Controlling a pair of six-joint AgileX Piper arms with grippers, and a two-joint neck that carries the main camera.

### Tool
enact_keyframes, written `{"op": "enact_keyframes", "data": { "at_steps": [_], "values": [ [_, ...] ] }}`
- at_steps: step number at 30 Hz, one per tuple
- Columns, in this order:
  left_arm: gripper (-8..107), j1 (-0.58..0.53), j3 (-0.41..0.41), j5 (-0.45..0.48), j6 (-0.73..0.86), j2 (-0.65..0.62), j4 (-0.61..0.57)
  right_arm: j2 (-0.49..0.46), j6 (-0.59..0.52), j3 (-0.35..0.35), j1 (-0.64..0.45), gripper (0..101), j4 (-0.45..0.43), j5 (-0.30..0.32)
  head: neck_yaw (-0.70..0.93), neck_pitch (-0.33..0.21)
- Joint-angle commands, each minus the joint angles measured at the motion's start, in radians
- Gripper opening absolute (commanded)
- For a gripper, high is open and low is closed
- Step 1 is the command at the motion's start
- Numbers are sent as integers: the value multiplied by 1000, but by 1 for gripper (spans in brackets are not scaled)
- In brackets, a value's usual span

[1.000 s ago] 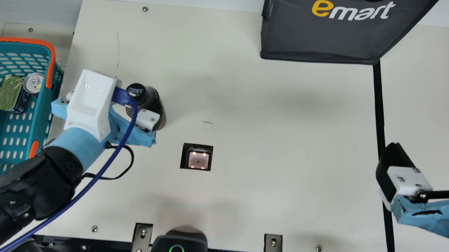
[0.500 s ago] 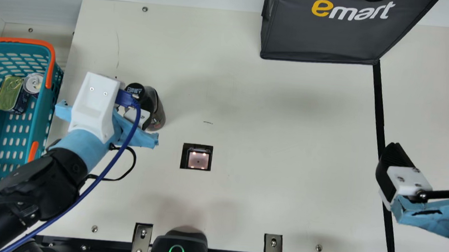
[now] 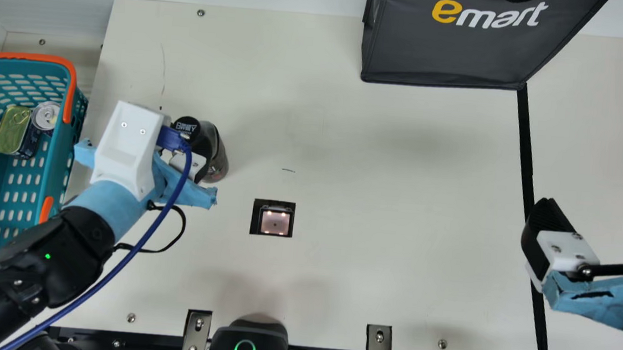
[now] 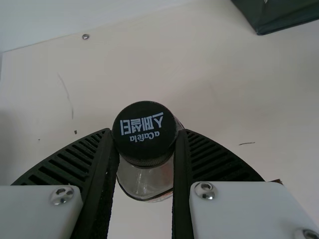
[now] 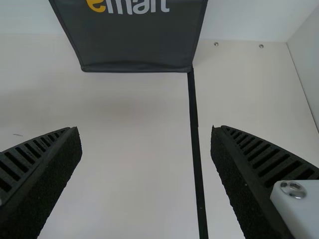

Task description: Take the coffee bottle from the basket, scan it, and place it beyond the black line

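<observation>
In the main view my left gripper [image 3: 183,144] is at the table's left part, shut on the dark coffee bottle [image 3: 217,159], whose black cap faces the camera. The left wrist view has the bottle's cap [image 4: 144,130] between both pads of my left gripper [image 4: 145,135], its clear body below. My right gripper [image 3: 597,215] stands open over the black line [image 3: 526,142] at the right. In the right wrist view the black line [image 5: 195,134] runs between the parted fingers of my right gripper [image 5: 146,135]. The scanner window [image 3: 275,222] lies right of the bottle, nearer the front.
A teal basket [image 3: 15,190] with orange handles stands at the far left, holding a green-topped tin [image 3: 13,130] and a silver-topped can [image 3: 46,115]. A dark grey bag [image 3: 443,52] is at the back, and a black device with a green ring [image 3: 246,331] at the front edge.
My left gripper has shifted slightly toward the front, with a small sideways move right and back. The bottle's cap has turned and moved slightly left. The right arm has kept still.
</observation>
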Motion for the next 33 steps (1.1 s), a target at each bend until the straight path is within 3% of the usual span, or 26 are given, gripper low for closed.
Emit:
{"op": "enact_keyframes", "data": {
  "at_steps": [1, 17, 33],
  "values": [
    [10, 3, -4, -17, 41, -4, -30, 0, 0, 0, 0, 91, 0, 0, 2, -26],
    [10, 12, -20, -134, 501, -16, -377, 0, 0, 0, 0, 91, 0, 0, 2, -26],
    [10, 22, -70, -91, 1013, -58, -749, 0, 0, 0, 0, 91, 0, 0, 2, -26]
  ]
}}
